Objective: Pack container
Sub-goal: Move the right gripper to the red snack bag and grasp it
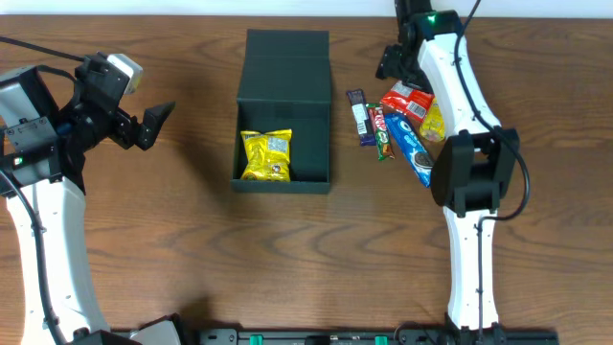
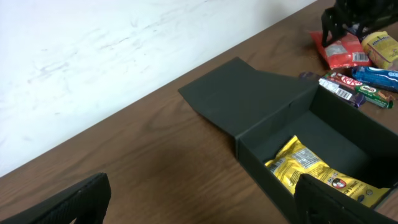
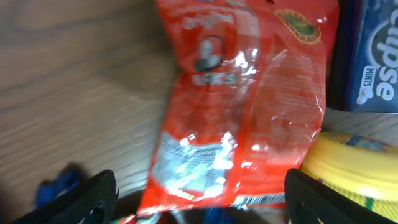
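The container point(image 1: 283, 171) is a dark box with its lid point(image 1: 287, 56) folded back flat on the table. A yellow packet point(image 1: 266, 155) lies inside it, also seen in the left wrist view as the yellow packet point(image 2: 314, 171) in the container point(image 2: 249, 146). My left gripper point(image 1: 155, 122) hangs open to the left of the box, with only bare table between its fingers point(image 2: 71, 202). My right gripper point(image 1: 391, 65) stands open over the far end of a red packet point(image 1: 406, 100). In the right wrist view the red packet point(image 3: 239, 106) lies between the spread fingers point(image 3: 84, 199), apart from both.
Right of the box lies a cluster of snacks: a dark bar point(image 1: 360, 115), a red chocolate bar point(image 1: 379, 123), a blue cookie pack point(image 1: 412, 149) and a yellow packet point(image 1: 434, 123). The blue pack point(image 3: 376, 56) and yellow packet point(image 3: 354, 168) crowd the red one. A white wall borders the far table edge.
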`<action>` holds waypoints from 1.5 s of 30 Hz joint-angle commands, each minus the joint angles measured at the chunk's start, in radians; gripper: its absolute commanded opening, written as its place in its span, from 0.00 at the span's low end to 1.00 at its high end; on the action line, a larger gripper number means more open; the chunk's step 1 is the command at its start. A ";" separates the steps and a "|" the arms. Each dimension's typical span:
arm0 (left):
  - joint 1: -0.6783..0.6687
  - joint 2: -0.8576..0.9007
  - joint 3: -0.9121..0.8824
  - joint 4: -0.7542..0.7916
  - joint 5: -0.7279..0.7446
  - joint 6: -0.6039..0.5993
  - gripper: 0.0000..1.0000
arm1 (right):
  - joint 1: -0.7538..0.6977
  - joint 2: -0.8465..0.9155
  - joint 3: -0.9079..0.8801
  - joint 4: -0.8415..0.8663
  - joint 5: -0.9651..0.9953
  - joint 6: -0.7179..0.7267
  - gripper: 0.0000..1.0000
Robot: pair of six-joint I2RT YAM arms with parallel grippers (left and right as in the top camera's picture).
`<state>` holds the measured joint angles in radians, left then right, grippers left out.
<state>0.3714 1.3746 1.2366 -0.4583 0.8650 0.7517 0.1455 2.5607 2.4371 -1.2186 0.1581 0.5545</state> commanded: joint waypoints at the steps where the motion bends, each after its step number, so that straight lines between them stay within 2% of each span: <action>1: 0.002 0.009 0.006 0.011 0.015 -0.017 0.95 | -0.011 0.039 0.002 -0.003 0.018 0.025 0.86; 5: 0.002 0.009 0.006 0.021 0.015 -0.027 0.95 | -0.016 0.071 0.002 0.002 0.018 0.025 0.84; 6: 0.002 0.009 0.006 0.022 0.015 -0.027 0.95 | -0.018 0.074 0.002 0.001 0.017 0.026 0.80; 9: 0.002 0.009 0.006 0.022 0.015 -0.027 0.95 | -0.019 0.085 0.002 -0.002 0.017 0.026 0.66; 16: 0.002 0.009 0.006 0.022 0.014 -0.027 0.95 | -0.019 0.086 0.002 -0.001 0.010 0.025 0.22; 20: 0.002 0.009 0.006 0.022 0.014 -0.027 0.95 | -0.019 0.086 0.002 -0.005 0.010 0.024 0.03; 28: 0.002 0.009 0.006 0.023 0.014 -0.027 0.95 | -0.018 0.065 0.043 -0.013 -0.004 -0.002 0.01; 38: 0.002 0.009 0.006 0.023 0.014 -0.027 0.95 | 0.006 -0.015 0.275 -0.090 0.019 -0.040 0.01; 45: 0.002 0.009 0.006 0.031 0.014 -0.027 0.95 | 0.052 -0.076 0.341 -0.156 0.026 -0.075 0.01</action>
<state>0.3714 1.3746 1.2366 -0.4358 0.8650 0.7326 0.1722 2.5546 2.7441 -1.3685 0.1593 0.5091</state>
